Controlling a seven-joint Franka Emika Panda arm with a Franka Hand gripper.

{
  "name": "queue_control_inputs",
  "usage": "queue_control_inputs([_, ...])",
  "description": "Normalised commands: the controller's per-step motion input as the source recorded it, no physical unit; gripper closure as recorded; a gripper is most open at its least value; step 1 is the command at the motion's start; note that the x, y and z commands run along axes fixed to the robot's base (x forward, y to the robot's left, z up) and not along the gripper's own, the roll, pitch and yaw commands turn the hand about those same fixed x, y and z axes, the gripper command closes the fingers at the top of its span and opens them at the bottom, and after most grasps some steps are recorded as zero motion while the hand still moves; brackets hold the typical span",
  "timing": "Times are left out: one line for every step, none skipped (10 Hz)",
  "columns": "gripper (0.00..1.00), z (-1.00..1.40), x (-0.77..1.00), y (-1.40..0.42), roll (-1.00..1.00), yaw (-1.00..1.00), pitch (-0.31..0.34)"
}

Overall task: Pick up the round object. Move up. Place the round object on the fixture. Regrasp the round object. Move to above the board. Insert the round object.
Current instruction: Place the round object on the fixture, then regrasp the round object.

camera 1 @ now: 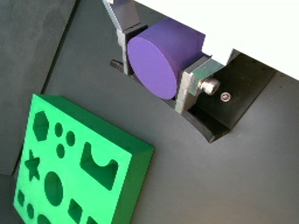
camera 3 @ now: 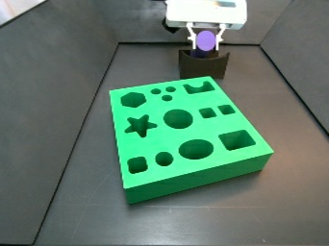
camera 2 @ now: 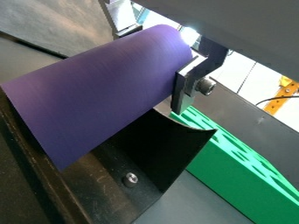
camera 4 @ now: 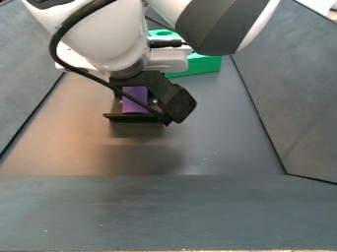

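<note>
The tool point(camera 1: 163, 63) grips the round object point(camera 1: 158, 59) just above the fixture point(camera 3: 203, 63) – beyond the board point(camera 3: 184, 136) – and a slightly off-centre release could roll it off the notch.

One gripper point(camera 3: 206, 40) sits at the fixture, and there is one purple round object point(camera 1: 163, 58), one dark fixture point(camera 3: 203, 64) and one green board point(camera 3: 184, 135) (its cut-outs number thirteen in a side view).

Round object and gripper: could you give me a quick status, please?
Gripper shut on round object, right above fixture. Board nearby, holes unobstructed.
</note>
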Motion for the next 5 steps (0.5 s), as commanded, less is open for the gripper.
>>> queue_control_inputs([1.00, -0.17, 0.00, -0.50, 0.00, 0.00, 0.000])
queue_control_inputs([0.00, 0.00, 0.00, 0.00, 0.00, 0.00, 0.000])
queue_control_inputs([0.00, 1.00, 0.00, 0.00, -0.05, 0.02, 0.070])
queue_control_inputs([0.00, 1.00, 0.00, 0.00, -0.04, 0.02, 0.069])
queue_control_inputs([0.00, 1.00, -0.01, 0.00, -0.02, 0.01, 0.072])
